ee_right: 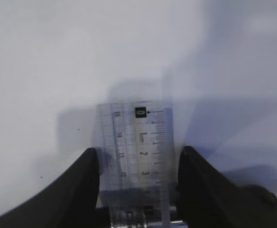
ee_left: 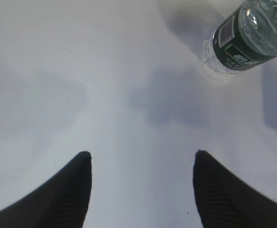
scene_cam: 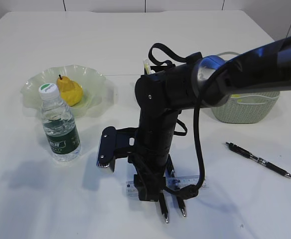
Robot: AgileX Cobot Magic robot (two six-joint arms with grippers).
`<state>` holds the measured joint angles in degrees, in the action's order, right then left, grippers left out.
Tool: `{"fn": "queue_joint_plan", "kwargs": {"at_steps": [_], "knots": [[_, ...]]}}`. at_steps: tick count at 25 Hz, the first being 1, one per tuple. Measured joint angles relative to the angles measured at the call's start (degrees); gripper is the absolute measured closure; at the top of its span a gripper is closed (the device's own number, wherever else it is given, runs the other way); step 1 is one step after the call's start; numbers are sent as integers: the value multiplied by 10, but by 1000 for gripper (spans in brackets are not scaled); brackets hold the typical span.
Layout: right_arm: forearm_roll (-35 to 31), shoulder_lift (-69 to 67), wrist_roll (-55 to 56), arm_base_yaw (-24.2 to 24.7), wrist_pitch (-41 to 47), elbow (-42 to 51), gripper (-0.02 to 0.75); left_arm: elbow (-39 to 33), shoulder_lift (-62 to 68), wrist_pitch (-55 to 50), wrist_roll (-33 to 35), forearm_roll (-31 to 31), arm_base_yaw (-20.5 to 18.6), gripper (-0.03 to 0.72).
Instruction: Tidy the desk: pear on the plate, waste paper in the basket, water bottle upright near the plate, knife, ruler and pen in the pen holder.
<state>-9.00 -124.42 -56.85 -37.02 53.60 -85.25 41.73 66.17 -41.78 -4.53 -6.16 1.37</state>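
Your right tool [scene_cam: 173, 211] is down over the ruler [scene_cam: 188, 182], which lies flat on the tabletop [scene_cam: 135, 40] with its long axis running 9 to 3 in the exterior view, crossing under the tool's body. In the right wrist view that same ruler [ee_right: 138, 156] runs 12 to 6 straight between the two fingers [ee_right: 84, 185], which stand spread on either side of its long edges with a thin gap showing at each; it looks straddled, not yet pinched. So the closing should catch the ruler across its narrow width, I judge.

The right arm is clearly the nearer one. Your left tool [ee_left: 142, 190] hangs spread and empty over bare tabletop, with the bottle [ee_left: 247, 35] at its 1 o'clock.

Only the exterior view shows the pen [scene_cam: 259, 160] at 3 o'clock of the ruler and the basket [scene_cam: 245, 107] beyond it; the arm hides most of the pen holder.
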Motion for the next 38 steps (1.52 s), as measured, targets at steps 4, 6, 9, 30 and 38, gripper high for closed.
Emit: {"fn": "queue_joint_plan", "kwargs": {"at_steps": [4,6,9,30,38], "knots": [[2,0,1,0,-2,0,415,0,0,2,0,0,0,213],[2,0,1,0,-2,0,435,0,3,2,0,0,0,213],[2,0,2,0,-2,0,440,0,6,3,0,0,0,213],[6,85,12,0,6,0,442,0,7,4,0,0,0,221],[10,176,14,1,-13,0,441,0,7,4,0,0,0,221]]}}
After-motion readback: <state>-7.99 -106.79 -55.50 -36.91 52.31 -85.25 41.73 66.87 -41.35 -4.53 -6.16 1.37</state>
